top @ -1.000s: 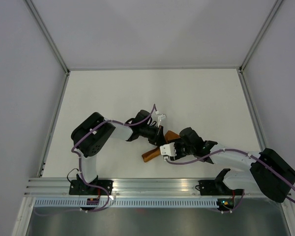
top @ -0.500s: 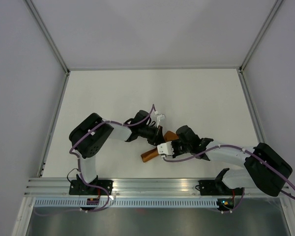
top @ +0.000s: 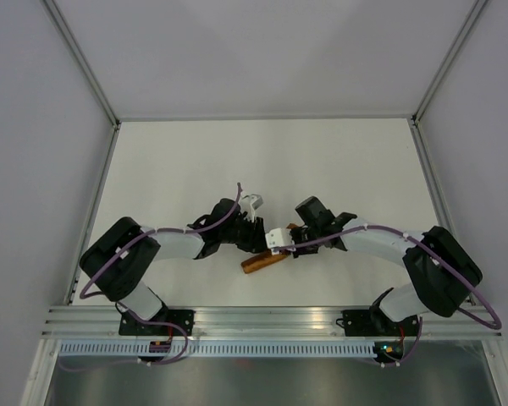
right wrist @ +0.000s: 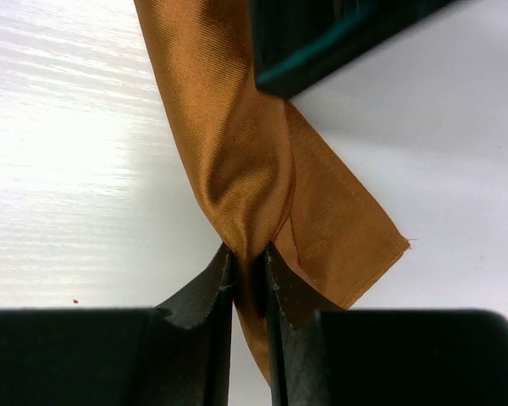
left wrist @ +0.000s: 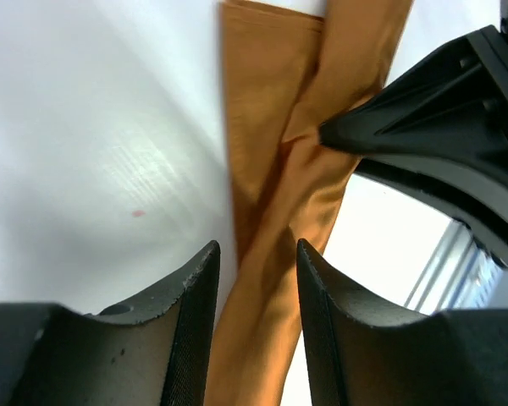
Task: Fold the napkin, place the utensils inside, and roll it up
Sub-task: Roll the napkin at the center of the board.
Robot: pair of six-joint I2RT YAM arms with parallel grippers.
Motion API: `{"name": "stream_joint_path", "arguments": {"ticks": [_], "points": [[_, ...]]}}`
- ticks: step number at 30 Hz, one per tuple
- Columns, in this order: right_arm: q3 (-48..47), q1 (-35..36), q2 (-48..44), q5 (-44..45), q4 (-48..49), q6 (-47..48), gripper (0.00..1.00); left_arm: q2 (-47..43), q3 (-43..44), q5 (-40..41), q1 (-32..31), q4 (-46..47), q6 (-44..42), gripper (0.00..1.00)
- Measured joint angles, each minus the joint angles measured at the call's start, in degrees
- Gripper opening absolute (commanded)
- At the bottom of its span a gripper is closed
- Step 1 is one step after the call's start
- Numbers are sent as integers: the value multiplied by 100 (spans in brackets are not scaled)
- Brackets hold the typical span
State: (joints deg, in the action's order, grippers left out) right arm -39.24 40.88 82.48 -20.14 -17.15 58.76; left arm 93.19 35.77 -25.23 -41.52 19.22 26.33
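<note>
While your right fingers [right wrist: 199, 303] pinch the napkin [top: 261, 264], lying mid-surface with its long axis near-left to far-right, your left fingers [left wrist: 193, 296] stand spread astride it; both wrists have shifted left since.

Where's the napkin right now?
In the top view the napkin lies bunched at the front middle of the table, pinched in the right end effector, the left end effector open around it.

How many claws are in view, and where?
2, neither hidden. The right claw is pinched shut on the napkin near the middle of the table. The left claw, right beside it, stands open with the same napkin running between its fingers.
</note>
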Motion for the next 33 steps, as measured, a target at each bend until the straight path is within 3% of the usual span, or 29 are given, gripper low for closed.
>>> {"name": "stream_joint_path", "arguments": {"ticks": [7, 12, 19, 25, 33], "points": [[-1202, -442, 979, -507, -1244, 227, 0, -1547, -1165, 1370, 20, 564, 245, 49], [-2592, -756, 2109, -1025, -2566, 557, 0, -2852, -1836, 2146, 13, 881, 267, 50], [-4177, -1123, 3412, -1637, -4315, 927, 0, -4269, -2004, 3254, -570, 876, -20, 50], [-4784, -1237, 3939, -1886, -5021, 1005, 0, -3934, -1766, 4004, -1617, 739, -855, 52], [-4835, -1255, 4024, -1904, -5224, 979, 0, -2041, -640, 4280, -2420, 420, -1976, 52]]}}
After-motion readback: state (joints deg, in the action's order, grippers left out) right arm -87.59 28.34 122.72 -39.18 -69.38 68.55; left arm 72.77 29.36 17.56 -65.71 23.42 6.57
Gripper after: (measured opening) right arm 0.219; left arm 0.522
